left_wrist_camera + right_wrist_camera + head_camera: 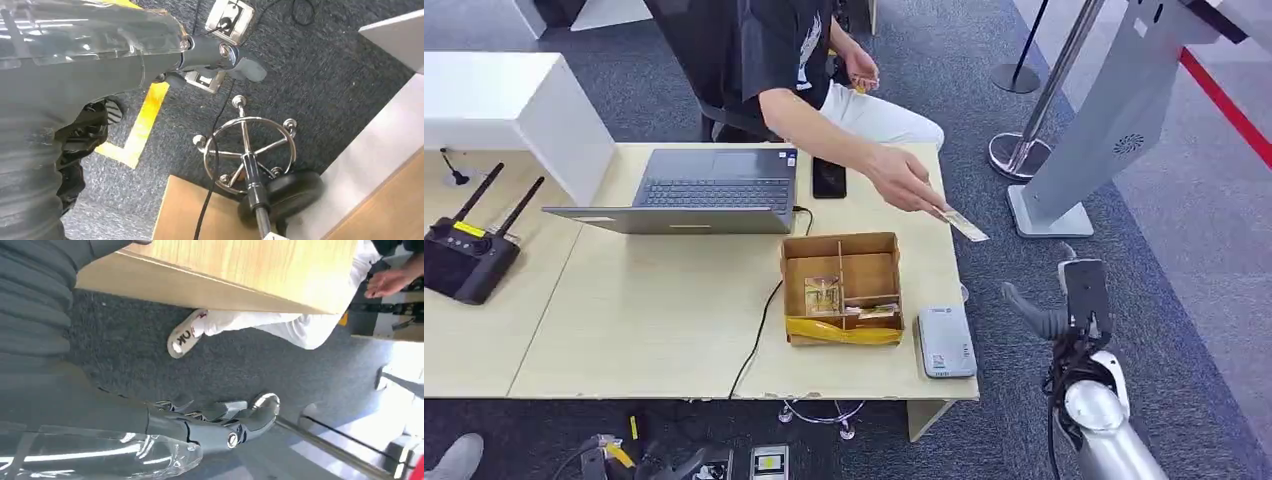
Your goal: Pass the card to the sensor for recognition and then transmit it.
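A person seated behind the table holds a pale card (965,227) out past the table's right edge with one hand (908,184). My right hand (1072,302) is raised beside the table, below and to the right of the card and apart from it. Its fingers (225,420) lie stretched out with nothing in them. A grey-white card sensor (945,340) lies flat at the table's front right corner. My left hand (215,52) hangs below the table over the carpet, fingers straight and holding nothing.
A cardboard box (841,250) with dividers and small items stands left of the sensor. Behind it sit an open laptop (714,190) and a black phone (828,178); a black remote controller is far left. A grey kiosk stand (1104,130) and a barrier post (1016,150) are at the right.
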Action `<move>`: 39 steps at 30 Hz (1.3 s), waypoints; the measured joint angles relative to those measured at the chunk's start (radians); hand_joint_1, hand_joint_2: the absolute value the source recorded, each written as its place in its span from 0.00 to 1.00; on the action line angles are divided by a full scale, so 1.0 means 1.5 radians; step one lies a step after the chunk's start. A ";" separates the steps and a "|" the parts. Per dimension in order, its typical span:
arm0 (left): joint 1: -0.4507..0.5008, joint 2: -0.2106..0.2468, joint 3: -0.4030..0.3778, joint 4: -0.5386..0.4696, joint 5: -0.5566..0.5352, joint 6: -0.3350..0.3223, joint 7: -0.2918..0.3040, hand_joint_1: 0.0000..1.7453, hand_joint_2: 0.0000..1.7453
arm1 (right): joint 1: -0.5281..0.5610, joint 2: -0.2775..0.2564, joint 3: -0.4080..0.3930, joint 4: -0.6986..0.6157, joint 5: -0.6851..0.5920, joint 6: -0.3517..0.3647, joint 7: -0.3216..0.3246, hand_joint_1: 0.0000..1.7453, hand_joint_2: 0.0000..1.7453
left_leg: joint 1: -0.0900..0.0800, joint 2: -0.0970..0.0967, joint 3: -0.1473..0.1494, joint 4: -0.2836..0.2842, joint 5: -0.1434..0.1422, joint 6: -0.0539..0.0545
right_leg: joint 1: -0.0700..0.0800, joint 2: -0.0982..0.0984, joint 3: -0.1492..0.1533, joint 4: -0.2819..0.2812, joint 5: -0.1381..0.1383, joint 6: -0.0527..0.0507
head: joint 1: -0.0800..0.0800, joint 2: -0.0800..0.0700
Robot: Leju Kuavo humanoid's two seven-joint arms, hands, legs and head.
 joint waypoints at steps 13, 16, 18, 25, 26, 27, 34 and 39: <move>-0.030 -0.010 -0.010 0.011 -0.036 -0.018 0.028 0.00 1.00 | -0.077 0.024 0.100 -0.058 0.295 0.062 0.101 0.00 1.00 | 0.000 0.000 0.000 0.000 0.000 0.000 | 0.000 0.000 0.000 0.000 0.000 0.000 | 0.000 0.000; -0.037 -0.013 -0.010 0.015 -0.046 -0.022 0.035 0.00 1.00 | -0.095 0.034 0.121 -0.064 0.361 0.075 0.122 0.00 1.00 | 0.000 0.000 0.000 0.000 0.000 0.000 | 0.000 0.000 0.000 0.000 0.000 0.000 | 0.000 0.000; -0.041 -0.014 -0.010 0.017 -0.050 -0.023 0.038 0.00 1.00 | -0.105 0.040 0.132 -0.069 0.403 0.084 0.136 0.52 1.00 | 0.000 0.000 0.000 0.000 0.000 0.000 | 0.000 0.000 0.000 0.000 0.000 0.000 | 0.000 0.000; -0.054 -0.023 -0.010 0.028 -0.072 -0.032 0.051 0.00 1.00 | -0.144 0.067 0.177 -0.081 0.563 0.120 0.188 1.00 1.00 | 0.000 0.000 0.000 0.000 0.000 0.000 | 0.000 0.000 0.000 0.000 0.000 0.000 | 0.000 0.000; -0.055 -0.023 -0.010 0.029 -0.075 -0.033 0.053 0.00 1.00 | -0.144 0.068 0.179 -0.083 0.578 0.122 0.192 1.00 1.00 | 0.000 0.000 0.000 0.000 0.000 0.000 | 0.000 0.000 0.000 0.000 0.000 0.000 | 0.000 0.000; -0.055 -0.023 -0.010 0.029 -0.076 -0.033 0.053 0.00 1.00 | -0.144 0.069 0.181 -0.084 0.589 0.123 0.196 1.00 1.00 | 0.000 0.000 0.000 0.000 0.000 0.000 | 0.000 0.000 0.000 0.000 0.000 0.000 | 0.000 0.000; -0.066 -0.029 -0.009 0.035 -0.097 -0.038 0.061 0.00 1.00 | -0.176 0.095 0.206 -0.095 0.712 0.157 0.237 1.00 1.00 | 0.000 0.000 0.000 0.000 0.000 0.000 | 0.000 0.000 0.000 0.000 0.000 0.000 | 0.000 0.000; -0.073 -0.036 -0.009 0.044 -0.120 -0.045 0.073 0.00 1.00 | -0.194 0.112 0.220 -0.105 0.815 0.192 0.274 1.00 1.00 | 0.001 0.000 0.000 0.000 0.001 -0.001 | 0.001 0.000 0.000 0.001 0.000 0.000 | 0.001 0.000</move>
